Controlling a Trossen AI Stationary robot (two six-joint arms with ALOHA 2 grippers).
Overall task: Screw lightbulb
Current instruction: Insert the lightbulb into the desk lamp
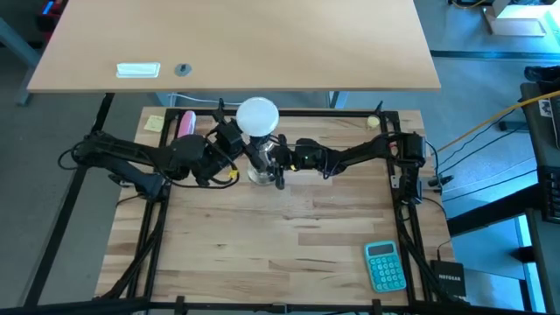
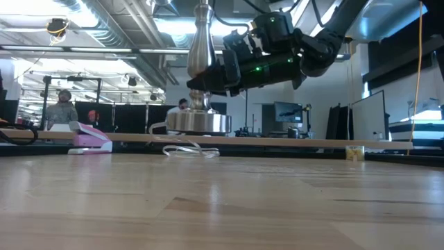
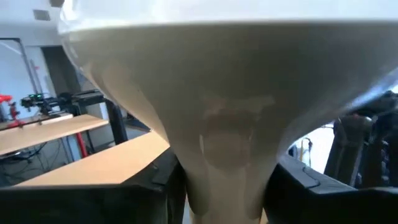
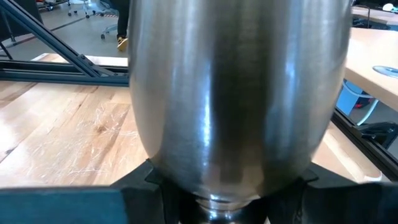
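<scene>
Left gripper [image 1: 234,140] pinching lightbulb [image 1: 257,115] at narrow neck, fingers [image 3: 163,180] either side | bulb upright directly above it, atop metal stand [image 2: 199,83] | right gripper [image 1: 282,162] clamps stand stem just beside | bulb likely light, smooth, fragile: hold neck, gentle squeeze

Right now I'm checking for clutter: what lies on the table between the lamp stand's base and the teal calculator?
Nothing: in the high view, only bare wood runs from the lamp stand's base to the teal calculator.

Frosted lightbulb [image 1: 258,115], polished metal stand [image 4: 236,93]
</scene>
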